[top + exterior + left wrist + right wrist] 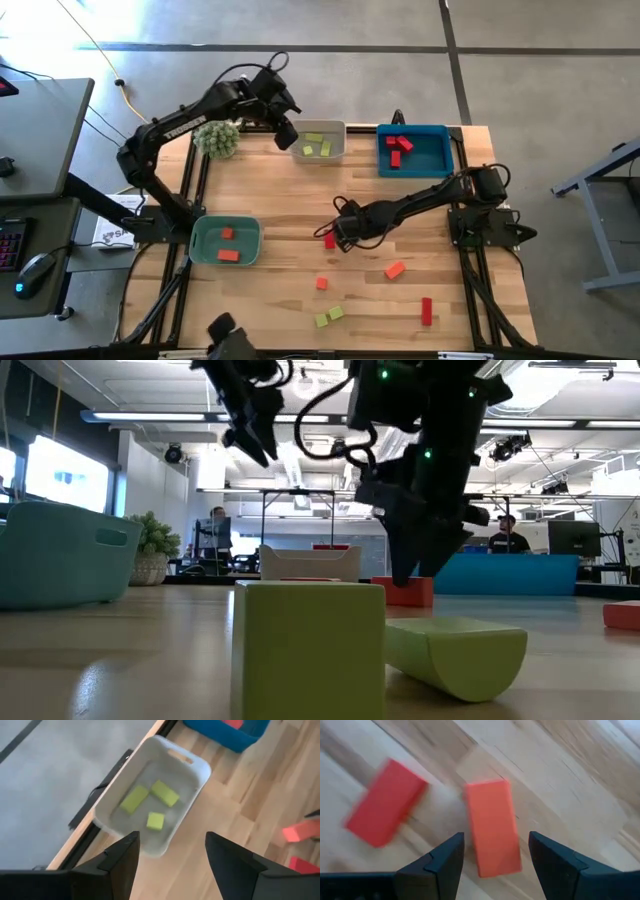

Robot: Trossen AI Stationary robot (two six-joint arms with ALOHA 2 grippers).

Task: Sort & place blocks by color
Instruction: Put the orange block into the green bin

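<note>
**Right tool over an orange block, left tool above the white tray**

The right tool (492, 862) hangs spread wide just above an orange block (492, 827) on the tabletop (280, 200), a red block (385, 810) just beside it. The left tool (172, 857), also wide and empty, hovers over the white tray (197, 767), which holds three yellow-green blocks (165, 793). Near the white tray, the blue tray (440, 160) holds red blocks (399, 145). More blocks lie loose on the tabletop, well apart from the white tray.

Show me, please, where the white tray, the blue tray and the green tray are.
white tray (339, 127): high view, on its far rim.
blue tray (446, 150): high view, on its right wall.
green tray (200, 243): high view, on its left floor.
</note>
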